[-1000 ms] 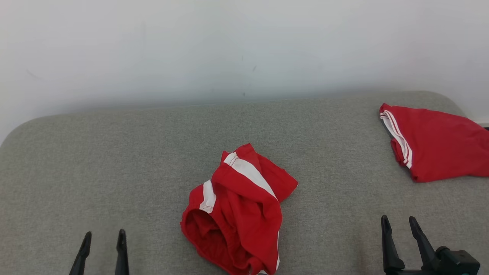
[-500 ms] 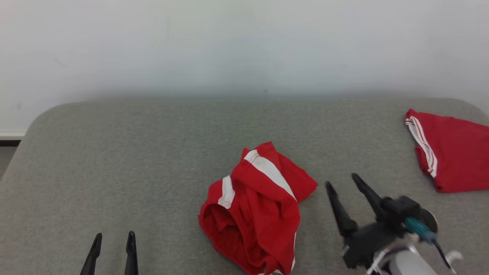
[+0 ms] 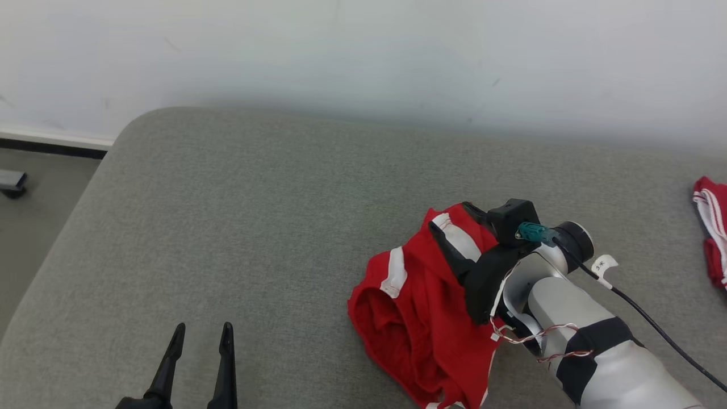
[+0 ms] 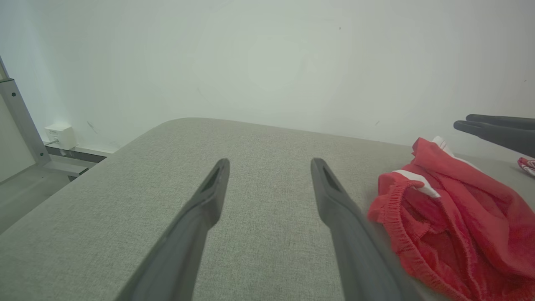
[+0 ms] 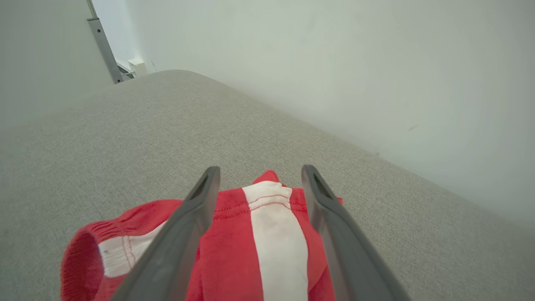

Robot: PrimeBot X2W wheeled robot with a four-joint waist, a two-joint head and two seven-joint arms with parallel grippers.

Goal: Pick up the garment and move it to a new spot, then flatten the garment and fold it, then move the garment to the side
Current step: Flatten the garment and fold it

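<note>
The garment (image 3: 417,309) is a crumpled pair of red shorts with white stripes, lying on the grey padded surface (image 3: 255,216). My right gripper (image 3: 450,216) hangs open over the garment's far end. In the right wrist view my right gripper (image 5: 260,169) straddles the white stripe of the garment (image 5: 271,234), and I cannot tell whether it touches the cloth. My left gripper (image 3: 204,326) stands open above bare surface at the lower left, well left of the garment. From the left wrist, my left gripper (image 4: 269,163) is empty, and the garment (image 4: 451,221) lies to its right.
A second red striped garment (image 3: 710,233) lies at the surface's far right edge. The surface's rounded left edge drops to the floor (image 3: 34,238). A white wall (image 3: 363,57) stands behind it. A metal post (image 5: 102,44) and wall socket (image 4: 60,134) are at the far left.
The head camera has turned, shifting the whole picture. My right arm has reached forward and left from the lower right to over the garment. The left gripper has kept its place.
</note>
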